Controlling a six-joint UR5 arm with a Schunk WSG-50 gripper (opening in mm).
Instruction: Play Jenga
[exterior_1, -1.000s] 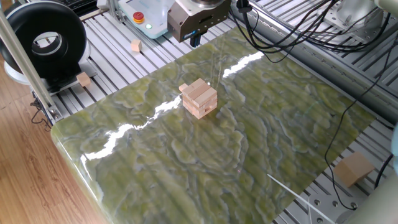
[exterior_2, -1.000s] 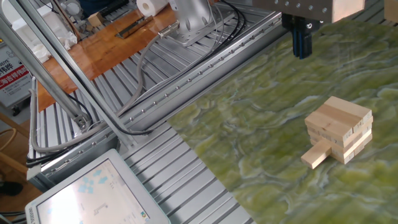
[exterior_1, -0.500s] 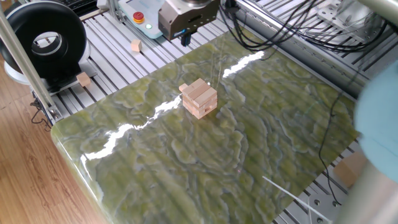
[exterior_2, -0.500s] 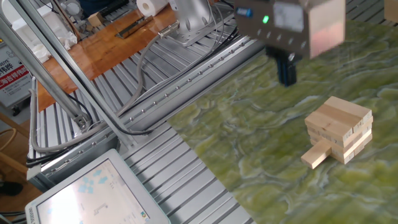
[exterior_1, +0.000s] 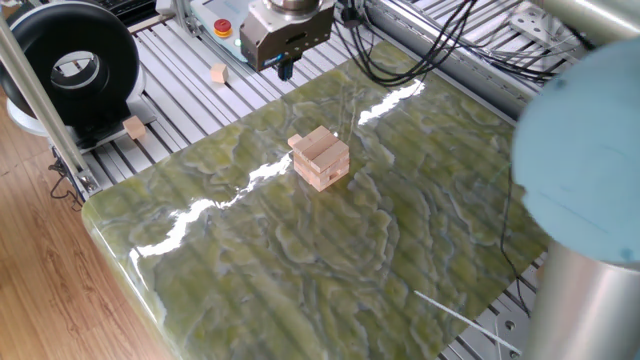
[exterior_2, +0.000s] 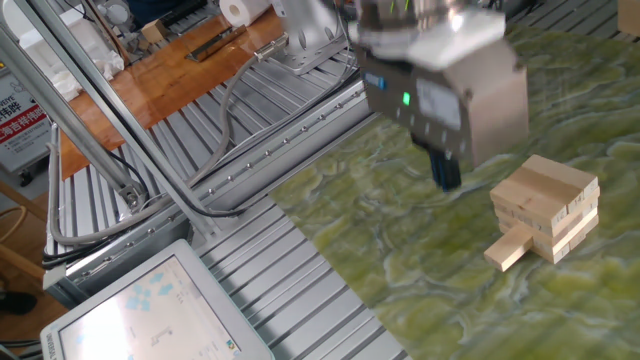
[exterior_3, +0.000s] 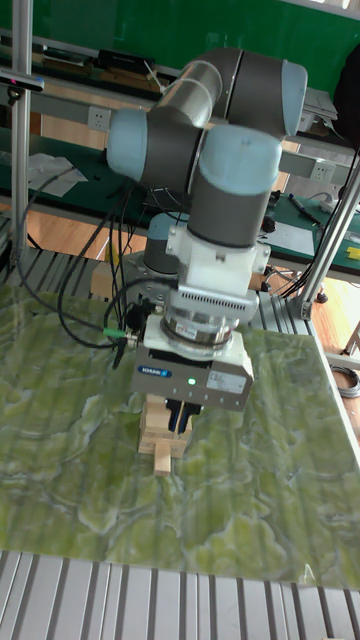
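The Jenga tower (exterior_1: 320, 157) of pale wooden blocks stands near the middle of the green marbled table (exterior_1: 300, 260). One low block (exterior_2: 508, 248) sticks out of the tower (exterior_2: 545, 205) toward the table's edge. My gripper (exterior_1: 283, 67) hangs in the air over the table's far edge, well apart from the tower. The other fixed view has the gripper (exterior_2: 445, 173) left of the tower and above its height, dark fingers pressed together with nothing held. In the tall view the gripper (exterior_3: 184, 414) partly hides the tower (exterior_3: 156, 428).
Two small loose wooden cubes (exterior_1: 218, 73) (exterior_1: 134, 127) lie on the ribbed metal frame beyond the table. A black round device (exterior_1: 65, 65) and a red button (exterior_1: 222, 27) stand at the back left. The arm's blurred blue joint (exterior_1: 585, 150) fills the right side. A screen (exterior_2: 150, 310) lies near the frame.
The gripper has swung left along the table's far edge. In the other fixed view it has come nearer the camera and lower. The tower and its protruding block have not moved.
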